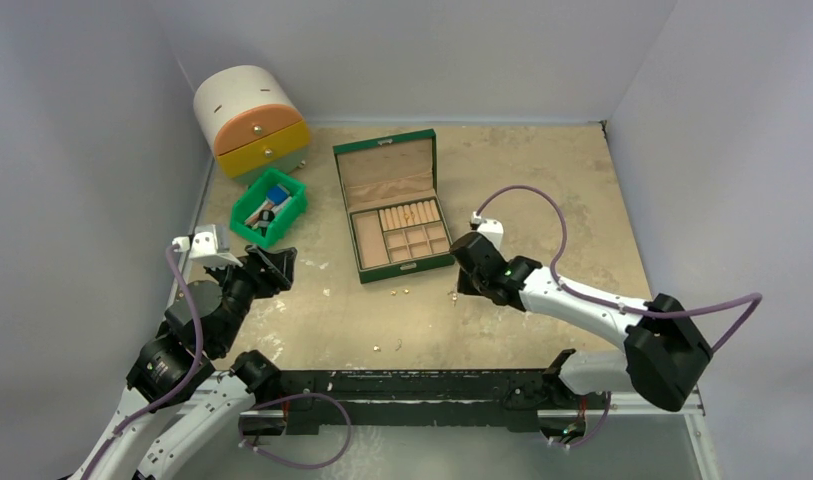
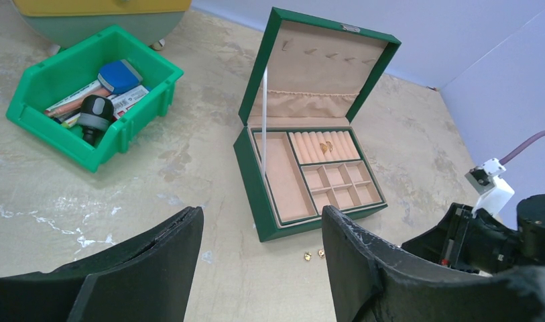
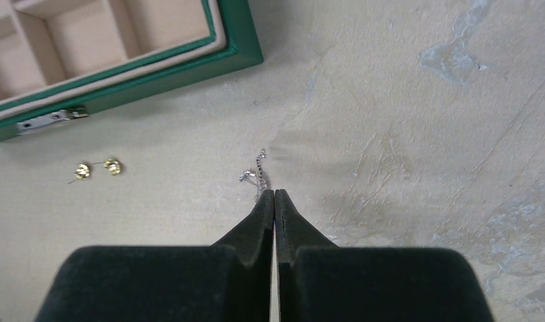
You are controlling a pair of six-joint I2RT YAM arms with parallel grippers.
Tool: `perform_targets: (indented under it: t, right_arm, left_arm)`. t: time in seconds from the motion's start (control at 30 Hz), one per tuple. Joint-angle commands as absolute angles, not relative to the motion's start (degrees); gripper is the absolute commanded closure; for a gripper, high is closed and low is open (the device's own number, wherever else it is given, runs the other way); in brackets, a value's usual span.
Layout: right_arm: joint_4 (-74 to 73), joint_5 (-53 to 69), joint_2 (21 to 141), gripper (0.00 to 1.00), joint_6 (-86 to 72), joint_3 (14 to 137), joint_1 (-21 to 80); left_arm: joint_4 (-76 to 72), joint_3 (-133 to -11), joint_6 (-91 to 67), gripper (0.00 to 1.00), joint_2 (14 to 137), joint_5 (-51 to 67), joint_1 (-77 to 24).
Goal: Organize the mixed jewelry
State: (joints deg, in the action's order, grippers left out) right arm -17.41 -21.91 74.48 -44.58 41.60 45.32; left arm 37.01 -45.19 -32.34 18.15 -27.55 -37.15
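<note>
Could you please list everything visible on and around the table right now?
table: one, beige, worn, under everything
jewelry box: one, green with beige lining, open at table centre
gold studs: two, gold, on table before box
silver chain: one, silver, right of studs
gold pieces: two, gold, on box's ring rolls
bin: one, green, left of box
drawer unit: one, white, orange, yellow, far left corner
left hand: one, black, open, above left side
right hand: one, black, shut, tips at chain

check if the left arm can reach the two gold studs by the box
Probably yes. The studs lie on bare table just in front of the box, and the left gripper is open and faces them with nothing between.
</note>
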Motion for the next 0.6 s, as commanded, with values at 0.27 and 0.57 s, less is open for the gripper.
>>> perform_targets:
  t: [0.27,0.57]
  right_arm:
    - [-20.3,-25.1,71.7,1.0,-38.7,53.6,45.1]
    - [-18.3,-23.7,78.8,1.0,-33.6,64.4,44.4]
  left_arm:
    - [35.0,-45.4,-32.8,0.35,18.3,-28.5,-37.2]
    - [35.1,-45.4,-32.9,0.35,18.0,-28.6,-37.2]
